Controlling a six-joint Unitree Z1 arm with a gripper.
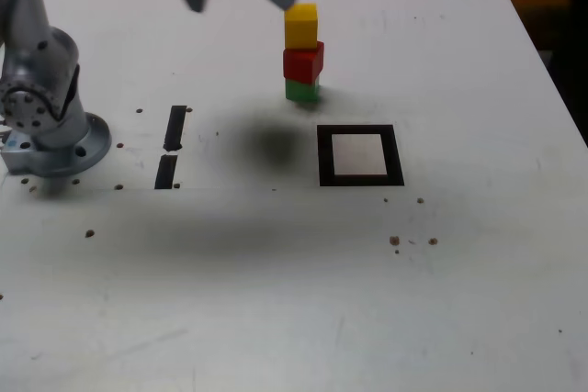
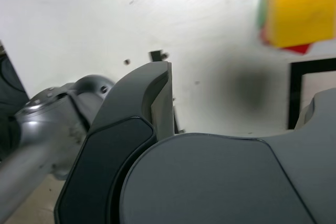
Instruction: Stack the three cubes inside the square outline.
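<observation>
Three cubes [image 1: 302, 50], one square outline [image 1: 360, 155], two black strips [image 1: 171, 147].

Yellow cube [image 1: 300, 25] on red cube [image 1: 302, 62] on green cube [image 1: 302, 91], beside empty square outline [image 1: 360, 179]

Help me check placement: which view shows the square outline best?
The exterior view: the whole square outline shows, empty, with the cube stack standing on the table beyond it. The wrist view catches only one corner, cut off by the picture edge and the gripper body.
</observation>
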